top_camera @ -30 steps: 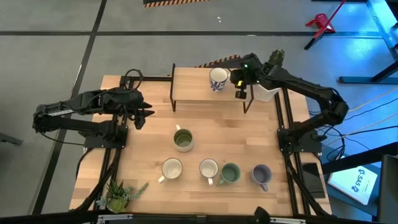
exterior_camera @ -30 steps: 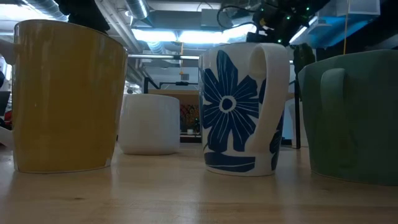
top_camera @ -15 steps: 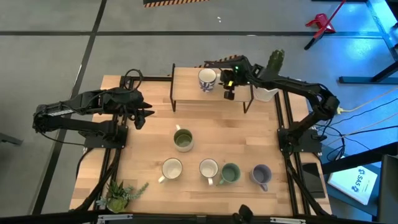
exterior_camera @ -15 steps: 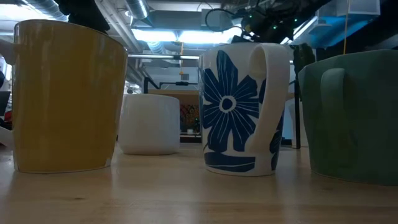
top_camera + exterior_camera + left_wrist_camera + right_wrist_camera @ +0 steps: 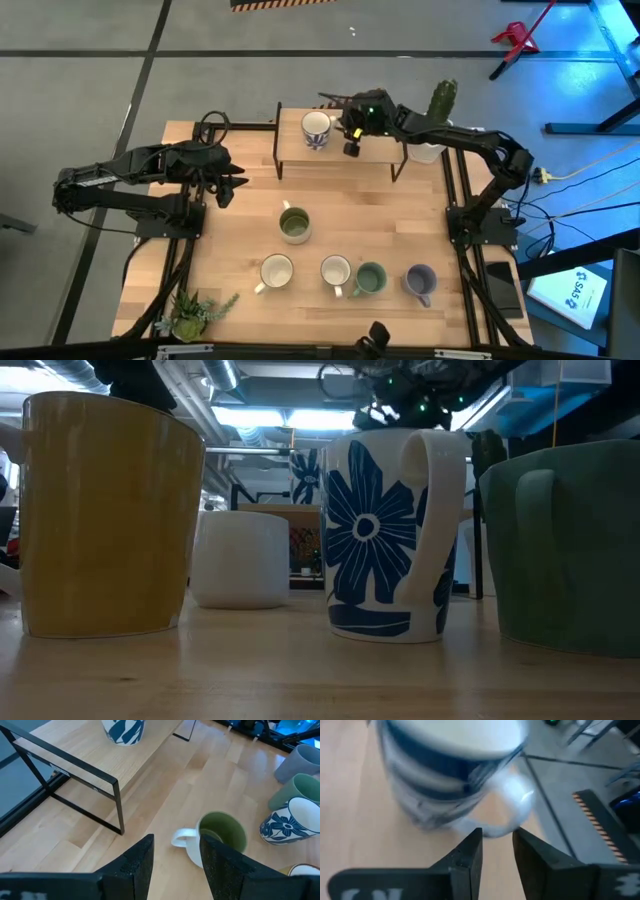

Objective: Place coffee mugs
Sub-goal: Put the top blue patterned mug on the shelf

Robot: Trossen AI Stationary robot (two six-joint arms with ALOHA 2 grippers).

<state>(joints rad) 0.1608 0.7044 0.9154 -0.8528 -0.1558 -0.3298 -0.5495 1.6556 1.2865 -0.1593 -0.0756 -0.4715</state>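
Blue-patterned mug [image 5: 316,129] on shelf [image 5: 370,155], handle seemingly between right gripper [image 5: 345,130] fingers

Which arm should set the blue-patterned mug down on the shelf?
Right. The right gripper already holds the blue-patterned mug by its handle above the shelf. The left gripper sits at the table's left, fingers open around nothing.

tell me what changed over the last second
The right gripper carried the blue-patterned mug leftward along the raised shelf, its jaws shut on the handle. The left gripper and the five mugs on the table stayed put.
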